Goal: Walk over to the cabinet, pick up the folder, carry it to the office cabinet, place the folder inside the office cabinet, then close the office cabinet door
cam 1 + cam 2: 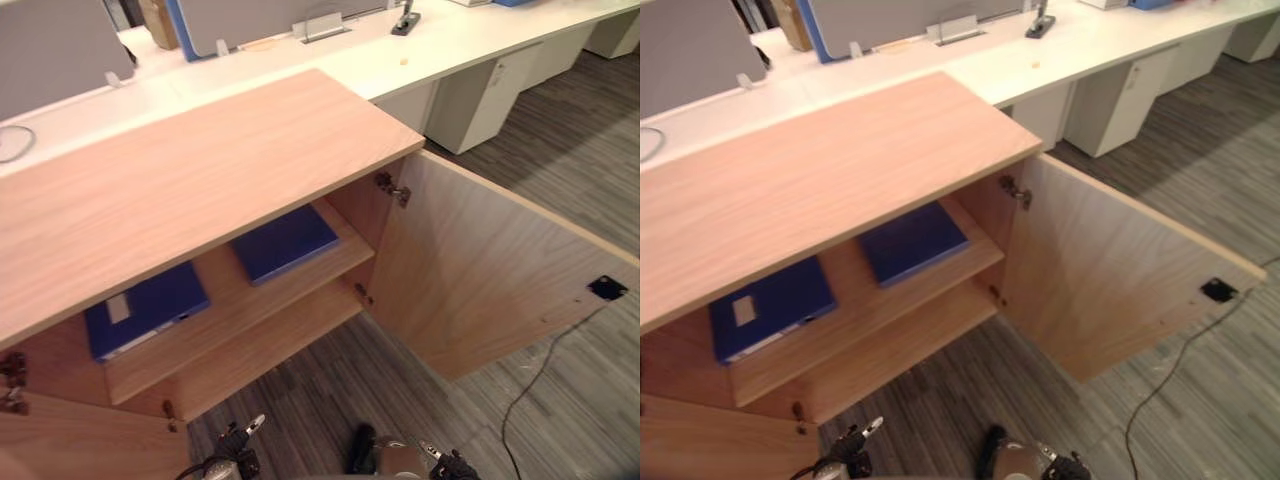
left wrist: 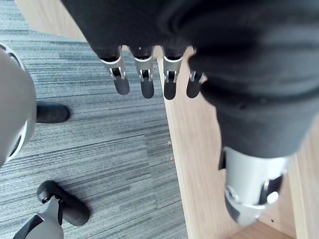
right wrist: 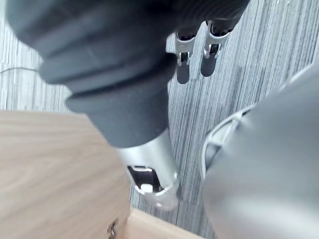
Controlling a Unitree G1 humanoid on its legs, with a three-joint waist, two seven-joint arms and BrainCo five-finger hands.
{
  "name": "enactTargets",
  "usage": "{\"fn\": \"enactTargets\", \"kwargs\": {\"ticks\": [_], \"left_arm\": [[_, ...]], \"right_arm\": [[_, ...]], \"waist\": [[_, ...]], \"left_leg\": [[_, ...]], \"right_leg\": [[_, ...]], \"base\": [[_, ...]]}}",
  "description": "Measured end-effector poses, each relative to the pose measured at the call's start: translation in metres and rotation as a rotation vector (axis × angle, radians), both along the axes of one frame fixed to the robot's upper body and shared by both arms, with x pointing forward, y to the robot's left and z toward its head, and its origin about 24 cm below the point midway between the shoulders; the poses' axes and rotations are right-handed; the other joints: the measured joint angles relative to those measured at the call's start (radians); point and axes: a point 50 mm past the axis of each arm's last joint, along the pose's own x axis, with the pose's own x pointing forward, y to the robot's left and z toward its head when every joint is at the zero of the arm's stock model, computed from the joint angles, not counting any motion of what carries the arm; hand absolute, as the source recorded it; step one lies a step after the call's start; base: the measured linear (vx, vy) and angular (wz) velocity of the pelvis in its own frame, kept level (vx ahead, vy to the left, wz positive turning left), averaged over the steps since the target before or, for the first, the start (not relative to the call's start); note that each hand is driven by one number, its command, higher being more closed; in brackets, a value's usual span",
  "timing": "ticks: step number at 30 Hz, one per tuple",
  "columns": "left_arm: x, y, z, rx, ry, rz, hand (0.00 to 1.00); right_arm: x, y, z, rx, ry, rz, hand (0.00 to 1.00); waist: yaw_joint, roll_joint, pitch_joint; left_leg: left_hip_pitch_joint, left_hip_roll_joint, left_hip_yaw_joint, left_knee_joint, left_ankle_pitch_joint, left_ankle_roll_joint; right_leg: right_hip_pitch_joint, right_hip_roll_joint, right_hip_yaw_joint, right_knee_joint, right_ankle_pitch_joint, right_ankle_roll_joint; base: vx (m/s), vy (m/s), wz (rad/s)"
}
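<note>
A low wooden cabinet [image 1: 200,170] stands before me with both doors swung open. On its upper shelf lie two blue folders: one with a white label [image 1: 145,308] at the left, and a plain one [image 1: 285,243] to its right. The lower shelf [image 1: 270,350] is bare. The right door [image 1: 480,270] sticks out over the floor, with a black handle [image 1: 607,289] near its outer edge. My left hand [image 2: 145,82] hangs open over the carpet beside a wooden panel [image 2: 199,164]. My right hand [image 3: 183,64] hangs open too, holding nothing, near another wooden panel [image 3: 50,164].
Behind the cabinet runs a long white desk [image 1: 440,45] with grey partitions [image 1: 50,50] and white drawer units [image 1: 490,95] under it. Grey striped carpet [image 1: 560,180] covers the floor to the right. The left door [image 1: 60,440] juts out at the lower left.
</note>
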Motion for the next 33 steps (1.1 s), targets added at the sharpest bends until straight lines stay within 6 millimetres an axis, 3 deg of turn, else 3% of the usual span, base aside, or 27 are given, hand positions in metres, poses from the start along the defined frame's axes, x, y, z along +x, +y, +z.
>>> {"fn": "enactTargets", "kwargs": {"ticks": [6,13,16,17,18,21,22,23,24,25,27,31,33], "left_arm": [[0.006,0.000,0.001,0.019,0.004,-0.060,0.00],[0.007,-0.001,0.001,0.043,0.013,-0.132,0.00],[0.007,0.009,0.003,0.070,0.013,-0.129,0.00],[0.005,0.013,0.003,0.079,0.017,-0.124,0.00],[0.002,0.013,0.002,0.079,0.021,-0.115,0.00],[-0.002,0.016,0.002,0.086,0.023,-0.104,0.00],[-0.003,0.017,0.002,0.088,0.025,-0.104,0.00],[-0.004,0.016,0.001,0.087,0.027,-0.104,0.00],[-0.005,0.015,0.001,0.083,0.031,-0.105,0.00],[-0.009,0.017,0.000,0.086,0.046,-0.098,0.00],[-0.012,0.019,-0.001,0.098,0.055,-0.113,0.00],[-0.016,0.017,-0.003,0.092,0.078,-0.134,0.00],[-0.018,0.016,-0.004,0.086,0.090,-0.130,0.00]], "right_arm": [[-0.001,0.000,-0.001,0.005,0.010,-0.004,0.00],[-0.002,0.004,-0.003,0.025,0.021,-0.022,0.00],[-0.003,0.012,-0.005,0.047,0.030,-0.019,0.00],[-0.004,0.013,-0.005,0.048,0.033,-0.016,0.00],[-0.004,0.012,-0.005,0.046,0.033,-0.012,0.00],[-0.002,0.013,-0.004,0.043,0.029,0.004,0.00],[-0.001,0.012,-0.004,0.039,0.027,0.007,0.00],[-0.002,0.012,-0.004,0.039,0.027,0.007,0.00],[-0.003,0.012,-0.004,0.038,0.030,0.005,0.00],[-0.009,0.013,-0.005,0.040,0.039,-0.005,0.00],[-0.015,0.014,-0.006,0.044,0.050,-0.014,0.00],[-0.015,0.014,-0.006,0.045,0.049,-0.016,0.00],[-0.013,0.013,-0.006,0.044,0.044,-0.017,0.00]], "waist": [[0.000,-0.007,0.003],[-0.011,-0.009,0.001],[-0.016,-0.043,0.000],[-0.012,-0.053,0.003],[0.001,-0.046,0.000],[0.007,-0.050,0.000],[0.007,-0.042,-0.004],[0.003,-0.035,-0.004],[0.003,-0.031,-0.009],[-0.003,-0.029,-0.026],[-0.001,-0.042,-0.043],[-0.020,-0.034,-0.060],[-0.018,-0.032,-0.063]], "left_leg": [[-0.004,-0.008,-0.009,0.014,0.050,-0.018],[-0.008,0.004,-0.008,0.048,0.076,-0.029],[-0.110,0.045,-0.005,0.312,0.056,-0.059],[-0.165,0.068,-0.014,0.451,0.034,-0.071],[-0.183,0.069,-0.057,0.494,-0.019,-0.068],[-0.194,0.030,-0.145,0.396,-0.092,-0.054],[-0.198,0.007,-0.218,0.230,-0.078,-0.051],[-0.199,0.012,-0.227,0.174,-0.043,-0.044],[-0.192,0.013,-0.214,0.163,0.016,-0.033],[-0.172,-0.002,-0.188,0.124,0.026,-0.003],[-0.139,-0.035,-0.139,0.060,0.047,0.022],[-0.118,-0.078,-0.123,0.049,0.053,0.029],[-0.120,-0.102,-0.118,0.131,0.051,0.026]], "right_leg": [[0.009,0.000,0.008,-0.027,0.008,0.002],[0.082,0.040,0.009,-0.177,0.077,0.009],[0.137,0.055,0.028,-0.262,0.101,0.020],[0.160,0.066,0.053,-0.282,0.112,0.011],[0.171,0.081,0.097,-0.290,0.116,0.007],[0.200,0.093,0.173,-0.313,0.126,0.015],[0.203,0.094,0.226,-0.332,0.144,0.036],[0.200,0.099,0.241,-0.341,0.150,0.044],[0.203,0.102,0.255,-0.352,0.153,0.049],[0.221,0.087,0.256,-0.397,0.169,0.071],[0.232,0.060,0.260,-0.445,0.215,0.081],[0.250,0.034,0.272,-0.477,0.225,0.092],[0.278,0.006,0.275,-0.469,0.227,0.091]], "base": [[0.02,-0.022,-0.03],[0.05,0.026,-0.05],[0.04,-0.026,-0.16],[0.10,0.013,-0.68],[0.12,0.046,-0.84],[0.07,0.139,-1.02],[0.02,0.171,-1.02],[-0.01,0.182,-1.00],[0.01,0.172,-0.60],[0.07,0.222,-0.58],[0.15,0.225,-0.50],[0.17,0.151,-0.24],[0.15,0.131,-0.16]]}}
